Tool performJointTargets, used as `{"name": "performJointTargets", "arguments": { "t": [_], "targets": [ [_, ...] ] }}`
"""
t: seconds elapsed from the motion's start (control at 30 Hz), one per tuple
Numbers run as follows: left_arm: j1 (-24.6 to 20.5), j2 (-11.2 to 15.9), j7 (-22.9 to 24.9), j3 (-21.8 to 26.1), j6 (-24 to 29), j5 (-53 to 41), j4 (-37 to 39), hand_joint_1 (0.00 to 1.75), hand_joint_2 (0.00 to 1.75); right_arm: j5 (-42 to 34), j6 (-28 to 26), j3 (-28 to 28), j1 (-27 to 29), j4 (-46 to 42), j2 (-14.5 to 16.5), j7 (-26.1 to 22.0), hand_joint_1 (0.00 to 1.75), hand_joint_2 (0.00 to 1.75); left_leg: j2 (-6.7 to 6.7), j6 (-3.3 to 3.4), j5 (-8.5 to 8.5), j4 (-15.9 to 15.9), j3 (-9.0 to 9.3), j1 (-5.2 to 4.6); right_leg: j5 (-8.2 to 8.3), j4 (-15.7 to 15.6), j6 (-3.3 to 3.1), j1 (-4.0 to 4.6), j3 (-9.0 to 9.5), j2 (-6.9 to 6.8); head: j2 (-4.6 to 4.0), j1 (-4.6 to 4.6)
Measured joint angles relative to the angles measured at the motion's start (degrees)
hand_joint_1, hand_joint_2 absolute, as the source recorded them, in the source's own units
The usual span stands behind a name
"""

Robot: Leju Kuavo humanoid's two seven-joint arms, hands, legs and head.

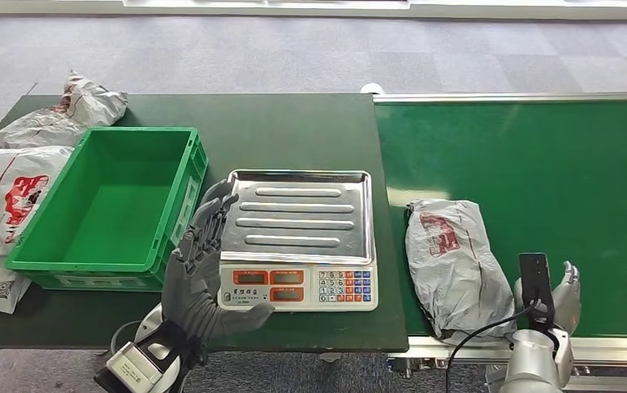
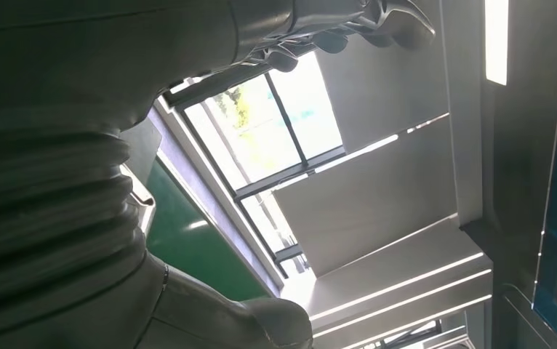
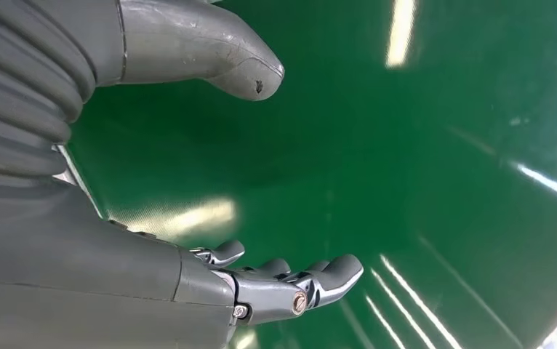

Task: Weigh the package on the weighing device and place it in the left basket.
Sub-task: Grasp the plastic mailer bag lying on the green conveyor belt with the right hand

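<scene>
A grey plastic-wrapped package (image 1: 454, 260) with a red print lies on the green conveyor belt (image 1: 539, 164), just right of the scale. The scale (image 1: 300, 237) has a bare steel pan and a keypad front. A green basket (image 1: 106, 201) stands to the scale's left with nothing in it. My left hand (image 1: 204, 262) is raised between basket and scale, fingers spread, holding nothing. My right hand (image 1: 560, 299) hovers low at the belt's near edge, right of the package, apart from it. The right wrist view has that hand (image 3: 275, 287) with thumb and fingers apart above the green belt (image 3: 421, 145).
Several more wrapped packages (image 1: 15, 188) lie to the left of the basket, one (image 1: 81, 106) behind it. A dark green table (image 1: 294, 131) carries scale and basket. Grey carpet runs beyond the far edge.
</scene>
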Motion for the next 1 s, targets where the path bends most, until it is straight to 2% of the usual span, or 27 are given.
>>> {"name": "performJointTargets", "arguments": {
  "t": [0.23, 0.77, 0.83, 1.0],
  "targets": [
    [0.09, -0.02, 0.00, 0.02, -0.19, -0.31, -0.29, 0.00, 1.75, -1.04, 0.97, 2.27, 0.02, 4.16, -1.51, 0.19, 0.00, 1.75, 0.02, 0.00, -0.01, 0.00, -0.01, 0.00, -0.03, 0.00, 0.03, -0.02, -0.01, 0.04, 0.00, 0.00],
    [1.47, -1.37, 0.00, 2.19, -4.13, -2.50, -2.45, 0.00, 1.75, -4.41, 4.27, 11.15, 0.57, 5.47, -2.26, 2.78, 0.00, 1.75, 0.04, 0.01, -0.02, 0.00, -0.01, 0.00, -0.03, 0.00, 0.04, -0.04, -0.01, 0.04, 0.00, 0.01],
    [1.64, -1.37, 0.00, 2.34, -4.17, -2.63, -2.52, 0.00, 1.75, -5.39, 5.91, 12.13, 0.60, 5.59, -2.28, 1.50, 0.00, 1.75, 0.04, 0.01, -0.02, 0.00, -0.01, 0.00, -0.03, 0.00, 0.03, -0.03, -0.01, 0.04, 0.00, 0.01],
    [1.82, -1.43, 0.00, 2.69, -4.22, -2.59, -2.93, 0.00, 1.75, -9.81, 13.41, 16.98, 1.43, 5.70, -2.36, -6.12, 0.00, 1.75, 0.03, 0.01, -0.02, 0.00, 0.00, 0.00, -0.04, 0.00, 0.04, -0.03, -0.02, 0.04, 0.00, 0.00]
  ]
}}
